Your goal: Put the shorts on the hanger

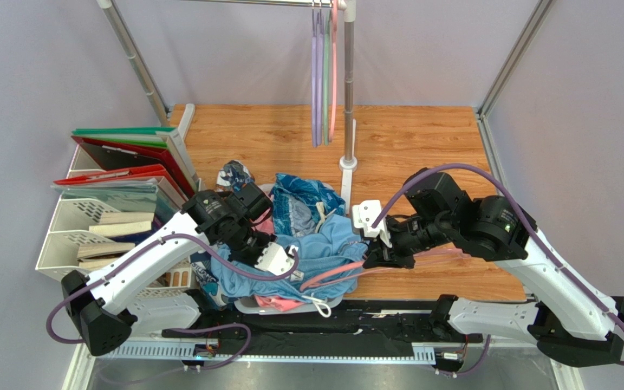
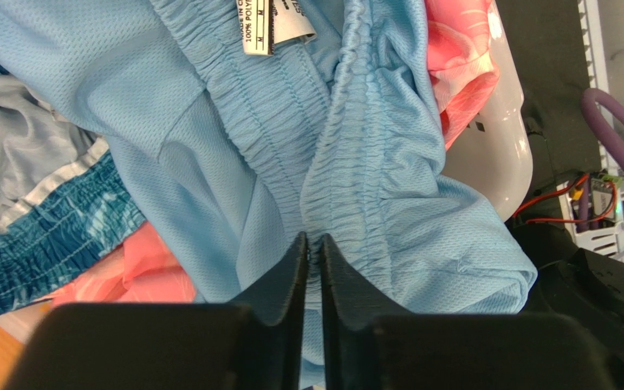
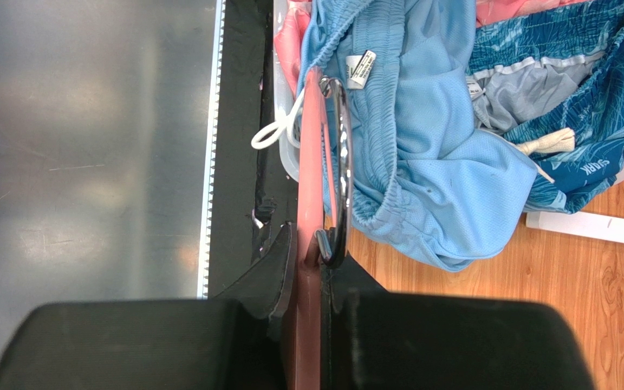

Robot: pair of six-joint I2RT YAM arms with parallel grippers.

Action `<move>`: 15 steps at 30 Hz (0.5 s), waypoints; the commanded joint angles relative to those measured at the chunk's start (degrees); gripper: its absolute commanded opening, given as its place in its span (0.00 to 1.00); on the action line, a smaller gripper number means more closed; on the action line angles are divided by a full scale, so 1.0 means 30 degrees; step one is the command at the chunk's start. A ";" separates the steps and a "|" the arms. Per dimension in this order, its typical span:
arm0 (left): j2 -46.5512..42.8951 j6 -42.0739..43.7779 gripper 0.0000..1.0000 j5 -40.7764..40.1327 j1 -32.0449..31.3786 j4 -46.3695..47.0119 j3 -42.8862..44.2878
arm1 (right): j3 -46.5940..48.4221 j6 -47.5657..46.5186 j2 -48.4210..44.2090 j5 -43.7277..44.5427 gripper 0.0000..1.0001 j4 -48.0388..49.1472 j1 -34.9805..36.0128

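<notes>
The left gripper point(image 2: 314, 242) was closed on the shorts point(image 2: 209, 162). Its 2 black fingers point(image 2: 289, 280) stood almost together, and a fold of the gathered waistband was pinched between their tips. Beyond the tips the waistband ran away from the fingers in 2 ridges, and a white label point(image 2: 270, 28) hung on it farther out. To the left of the fingers lay a blue patterned garment point(image 2: 38, 244). To their right a pink garment point(image 2: 462, 57) showed over the edge of a white tray point(image 2: 498, 154).

Seen from above, the shorts point(image 1: 327, 244) lay in a heap between the 2 grippers, on top of other clothes, near the front edge of the wooden table point(image 1: 421, 138). The left gripper point(image 1: 284, 264) touched their left side.

The hanger point(image 1: 333, 277) lay low along the near side of the shorts and reached to the right gripper point(image 1: 379, 258). I could not tell if its far end was inside the waistband.

The right gripper point(image 3: 307, 248) was closed on the hanger point(image 3: 311, 162). The pink bar was clamped between the 2 fingers point(image 3: 273, 272) and ran straight out from the tips, beside the shorts point(image 3: 429, 154). A shiny metal loop point(image 3: 342, 146) lay along the right side of the bar, next to the waistband. A white cord point(image 3: 279, 130) looped out to the left of the bar.
</notes>
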 commanded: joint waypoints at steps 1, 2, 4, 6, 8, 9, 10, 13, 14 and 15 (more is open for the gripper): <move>-0.0678 0.0092 0.00 -0.0098 -0.0194 -0.6475 0.0906 | -0.0114 0.0791 -0.0235 -0.0553 0.00 0.0897 0.0001; -0.0794 0.0004 0.00 -0.0011 -0.0340 -0.6475 0.1082 | -0.0085 0.0995 -0.0235 -0.0408 0.00 0.1013 0.0001; -0.1088 -0.0287 0.00 0.0341 -0.0808 -0.6446 0.1639 | 0.0002 0.1260 -0.0177 0.0090 0.00 0.1482 -0.0028; -0.1322 -0.0610 0.00 0.0429 -0.1218 -0.6446 0.2106 | 0.0120 0.1726 -0.0060 0.0529 0.00 0.1891 -0.0029; -0.1701 -0.0903 0.00 0.0604 -0.1834 -0.6446 0.2343 | 0.0412 0.2079 0.0057 0.0707 0.00 0.2127 -0.0145; -0.1849 -0.0963 0.00 0.0693 -0.2038 -0.6446 0.2605 | 0.0500 0.2487 0.0116 0.0765 0.00 0.2360 -0.0262; -0.2024 -0.1080 0.00 0.0693 -0.2417 -0.6417 0.2723 | 0.0704 0.2694 0.0233 0.0824 0.00 0.2507 -0.0582; -0.2640 -0.1490 0.00 0.0576 -0.3354 -0.6270 0.3192 | 0.0998 0.3281 0.0496 0.0154 0.00 0.3093 -0.1721; -0.2902 -0.1636 0.00 0.0489 -0.3562 -0.6125 0.3251 | 0.1057 0.3398 0.0584 -0.0139 0.00 0.3298 -0.2047; -0.2992 -0.1956 0.00 0.0430 -0.3767 -0.6065 0.3397 | 0.1116 0.3516 0.0701 -0.0781 0.00 0.3532 -0.2340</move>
